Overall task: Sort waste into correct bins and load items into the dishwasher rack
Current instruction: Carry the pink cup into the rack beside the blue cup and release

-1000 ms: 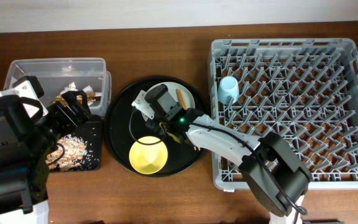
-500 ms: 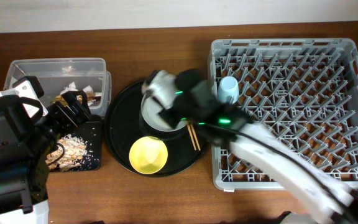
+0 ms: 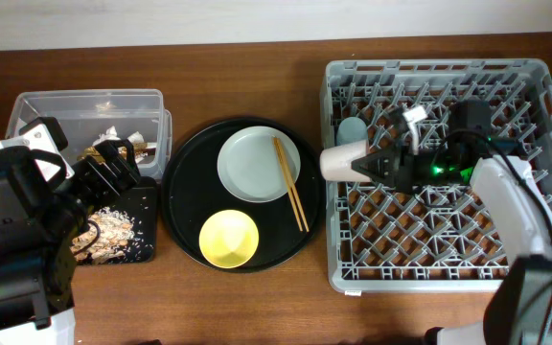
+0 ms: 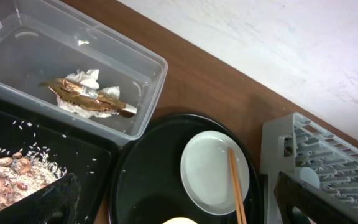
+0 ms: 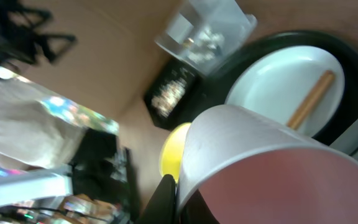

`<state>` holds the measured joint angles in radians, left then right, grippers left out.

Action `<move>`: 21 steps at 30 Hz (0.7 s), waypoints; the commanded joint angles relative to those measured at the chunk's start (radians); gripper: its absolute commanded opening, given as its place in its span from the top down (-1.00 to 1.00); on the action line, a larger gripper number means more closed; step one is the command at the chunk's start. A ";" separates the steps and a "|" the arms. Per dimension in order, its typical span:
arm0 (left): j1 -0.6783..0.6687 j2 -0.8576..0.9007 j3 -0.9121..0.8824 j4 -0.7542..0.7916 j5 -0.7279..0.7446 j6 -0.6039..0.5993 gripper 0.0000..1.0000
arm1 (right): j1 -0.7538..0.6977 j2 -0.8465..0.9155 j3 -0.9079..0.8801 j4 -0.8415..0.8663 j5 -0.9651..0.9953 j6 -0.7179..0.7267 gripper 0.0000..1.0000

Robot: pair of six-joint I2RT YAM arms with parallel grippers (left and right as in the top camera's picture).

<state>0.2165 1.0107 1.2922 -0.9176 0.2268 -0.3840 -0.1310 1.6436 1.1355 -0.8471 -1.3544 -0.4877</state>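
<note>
Wooden table (image 3: pixel 247 86), pale wall (image 3: pixel 257 19) behind (right claw (image 3: pixel 367 165) grips pink cup (image 3: pixel 338 161) at rack (image 3: pixel 439 67) edge).

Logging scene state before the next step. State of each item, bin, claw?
pink cup: on its side in right claw, over rack's left edge
blue cup: in rack
plate: on round tray, chopsticks across it
yellow bowl: upright, empty, on round tray
clear tub: holds tissue, wrapper
black tray: holds food scraps
left claw: open, empty
</note>
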 commanded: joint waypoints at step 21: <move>0.002 -0.002 0.006 0.003 -0.010 0.019 -0.98 | 0.005 0.288 -0.026 -0.128 0.028 -0.089 0.71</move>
<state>0.2165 1.0107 1.2922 -0.9176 0.2264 -0.3843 -0.1360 1.9213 1.1164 -0.9417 -1.4296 -0.5762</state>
